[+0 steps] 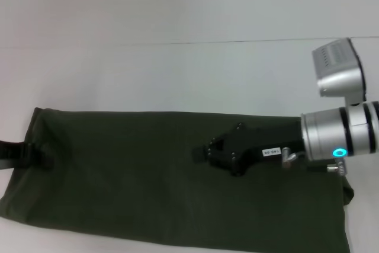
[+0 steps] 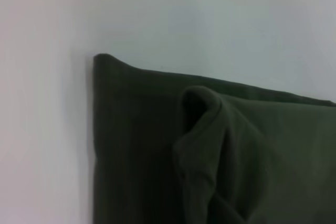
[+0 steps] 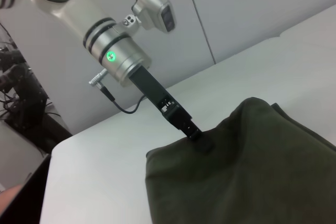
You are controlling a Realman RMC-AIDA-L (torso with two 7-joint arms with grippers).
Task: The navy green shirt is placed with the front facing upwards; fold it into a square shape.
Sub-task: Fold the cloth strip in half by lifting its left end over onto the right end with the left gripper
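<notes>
White table (image 1: 177, 69), matte and bare where it shows; a thin dark seam runs across it in the head view, far side of the shirt. In the right wrist view the table edge drops off to a dim area with dark cables and equipment (image 3: 18, 90), and pale wall panels with 1 vertical joint stand behind.

Shirt (image 1: 136, 176) lies on the near part of the table as a long dark olive band, running from the robot's left side across to its right. Plain cloth faces up; no lettering or collar shows in any view. Far edge is straight, left end squared off, right end rumpled near the table's lower corner.

Right gripper (image 1: 204, 152) is out over the middle of the band, black fingers pointing toward the robot's left; height over the cloth and contact cannot be told. Jaws look narrow, tips close together, and nothing can be made out between them. Silver wrist behind it carries a lit cyan ring.

Left gripper (image 3: 200, 141) sits at the shirt's left end. The right wrist view shows its black tip pressed into the cloth edge, a raised hump of fabric beside it. Jaws are almost shut, most likely on the cloth. The left wrist view shows a layer of the shirt (image 2: 220, 145) bunched up in a fold.
</notes>
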